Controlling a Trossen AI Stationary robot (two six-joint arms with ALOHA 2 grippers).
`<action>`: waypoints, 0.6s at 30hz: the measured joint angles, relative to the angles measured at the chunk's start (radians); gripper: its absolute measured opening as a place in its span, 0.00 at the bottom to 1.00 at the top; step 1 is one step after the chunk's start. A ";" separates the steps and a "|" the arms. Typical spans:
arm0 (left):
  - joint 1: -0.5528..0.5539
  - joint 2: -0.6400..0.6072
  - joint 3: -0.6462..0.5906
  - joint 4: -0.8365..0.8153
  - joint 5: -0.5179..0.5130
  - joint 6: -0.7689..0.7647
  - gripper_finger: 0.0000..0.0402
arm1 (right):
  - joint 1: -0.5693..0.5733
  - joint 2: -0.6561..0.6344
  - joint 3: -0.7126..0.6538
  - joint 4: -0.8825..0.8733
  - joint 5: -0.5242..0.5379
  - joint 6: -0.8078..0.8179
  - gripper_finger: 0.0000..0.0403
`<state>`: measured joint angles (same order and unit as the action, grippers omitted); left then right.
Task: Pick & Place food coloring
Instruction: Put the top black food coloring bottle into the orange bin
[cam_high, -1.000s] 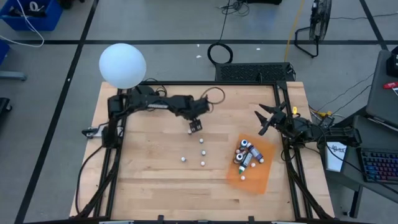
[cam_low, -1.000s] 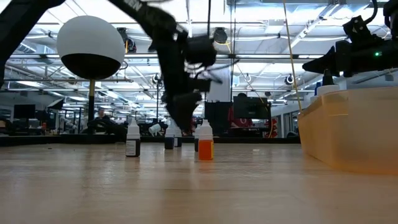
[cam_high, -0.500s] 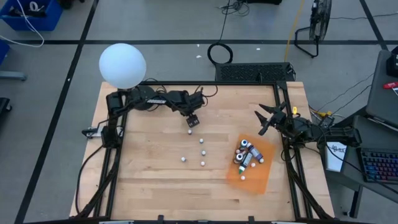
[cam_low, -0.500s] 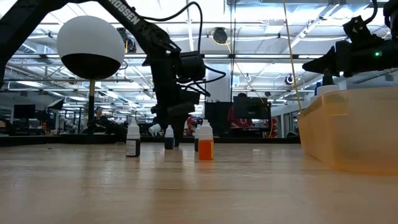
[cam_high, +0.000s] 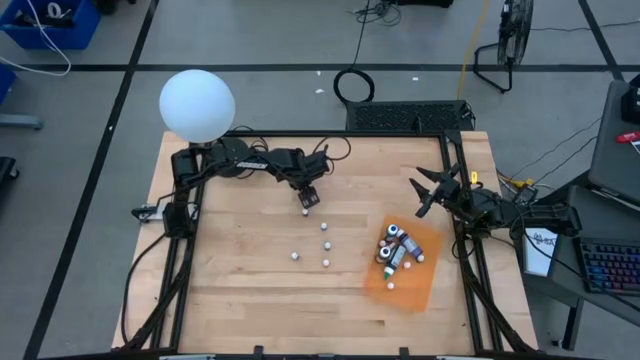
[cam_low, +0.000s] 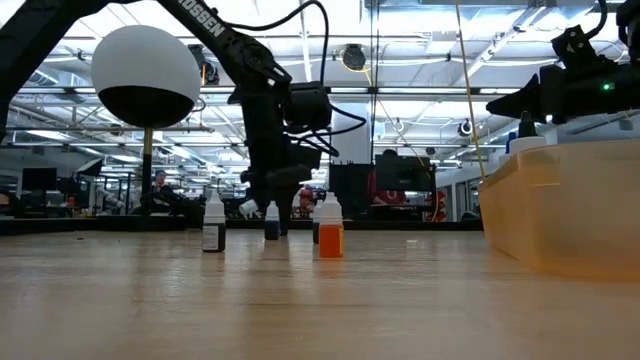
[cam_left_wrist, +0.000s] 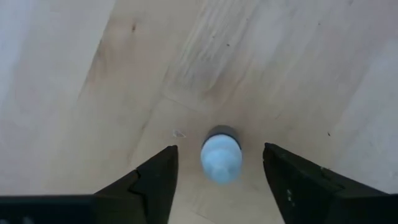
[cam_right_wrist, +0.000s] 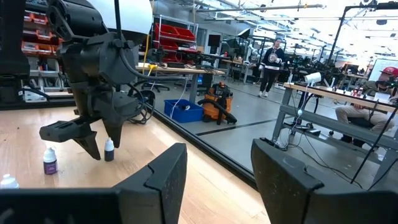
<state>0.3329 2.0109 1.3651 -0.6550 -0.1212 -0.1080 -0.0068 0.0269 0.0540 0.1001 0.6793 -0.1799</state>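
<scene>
Several tiny food coloring bottles stand upright on the wooden table (cam_high: 230, 290). The farthest one (cam_high: 304, 211) has a pale blue cap (cam_left_wrist: 221, 163) on a dark body. My left gripper (cam_left_wrist: 219, 151) points down over it, open, one finger on either side of the cap with a clear gap to each. Four more bottles (cam_high: 325, 244) stand nearer, and in the low view an orange-bodied one (cam_low: 330, 238) is nearest. My right gripper (cam_high: 425, 192) waits open at the table's right edge, level and well above the table.
An orange tray (cam_high: 420, 290) at the right of the table holds several bottles lying in a heap (cam_high: 395, 247). A white globe lamp (cam_high: 197, 104) stands at the far left corner. Bare wood lies left of and nearer than the standing bottles.
My left gripper has drawn back toward the table's far left and sunk, coming down around the farthest bottle. The bottles have not moved.
</scene>
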 joint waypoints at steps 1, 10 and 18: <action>0.000 0.000 0.000 0.003 0.000 0.001 0.55 | 0.000 0.000 0.000 0.000 0.000 0.000 0.41; 0.000 0.000 0.000 0.022 -0.010 0.008 0.38 | 0.000 0.000 0.000 0.000 0.000 0.000 0.41; 0.003 0.000 0.000 0.032 -0.043 0.016 0.31 | 0.000 0.000 0.000 0.000 0.000 0.000 0.41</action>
<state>0.3355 2.0109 1.3651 -0.6229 -0.1645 -0.0921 -0.0067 0.0269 0.0540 0.1001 0.6796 -0.1799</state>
